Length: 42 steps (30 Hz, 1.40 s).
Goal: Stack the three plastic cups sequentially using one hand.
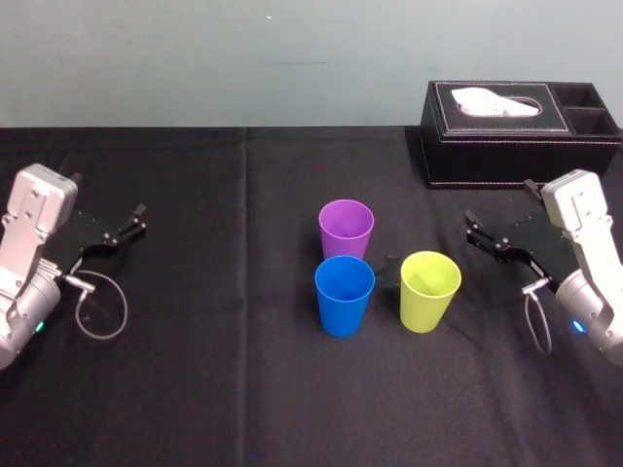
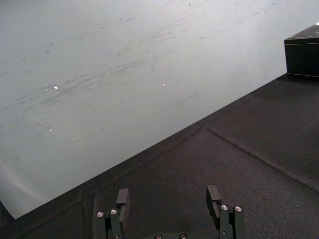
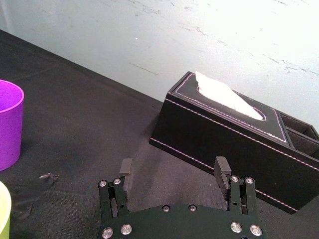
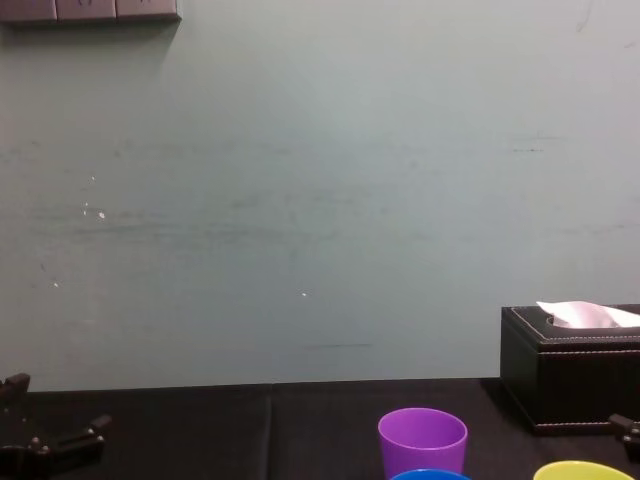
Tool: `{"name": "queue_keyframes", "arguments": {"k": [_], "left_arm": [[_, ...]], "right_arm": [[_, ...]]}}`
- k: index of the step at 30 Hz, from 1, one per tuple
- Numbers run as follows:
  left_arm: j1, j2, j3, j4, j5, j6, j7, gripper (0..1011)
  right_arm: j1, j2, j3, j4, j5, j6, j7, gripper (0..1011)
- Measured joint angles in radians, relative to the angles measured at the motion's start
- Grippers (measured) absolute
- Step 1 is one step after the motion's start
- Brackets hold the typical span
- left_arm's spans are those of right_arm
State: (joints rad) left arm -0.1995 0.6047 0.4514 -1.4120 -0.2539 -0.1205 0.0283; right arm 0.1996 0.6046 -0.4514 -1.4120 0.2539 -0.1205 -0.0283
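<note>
Three cups stand upright and apart mid-table: a purple cup [image 1: 346, 229] at the back, a blue cup [image 1: 344, 295] right in front of it, and a yellow-green cup [image 1: 429, 290] to the blue one's right. My right gripper [image 1: 474, 228] hovers open just right of the yellow-green cup, with nothing between its fingers. In the right wrist view the right gripper [image 3: 173, 168] points past the purple cup [image 3: 7, 124] toward the tissue box. My left gripper [image 1: 133, 221] rests open at the far left, away from the cups, and the left gripper [image 2: 168, 196] is empty.
A black tissue box [image 1: 516, 131] with a white tissue stands at the back right, behind my right arm. A black cloth covers the table [image 1: 243, 389]. A pale wall runs along the far edge.
</note>
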Motion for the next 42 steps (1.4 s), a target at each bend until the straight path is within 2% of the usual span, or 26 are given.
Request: {"name": "queue_keyframes", "arguments": {"k": [42], "left_arm": [[0.000, 0.000, 0.000, 0.000, 0.000, 0.000, 0.000, 1011]], "right_arm": [[0.000, 0.000, 0.001, -0.001, -0.001, -0.001, 0.000, 1003]]}}
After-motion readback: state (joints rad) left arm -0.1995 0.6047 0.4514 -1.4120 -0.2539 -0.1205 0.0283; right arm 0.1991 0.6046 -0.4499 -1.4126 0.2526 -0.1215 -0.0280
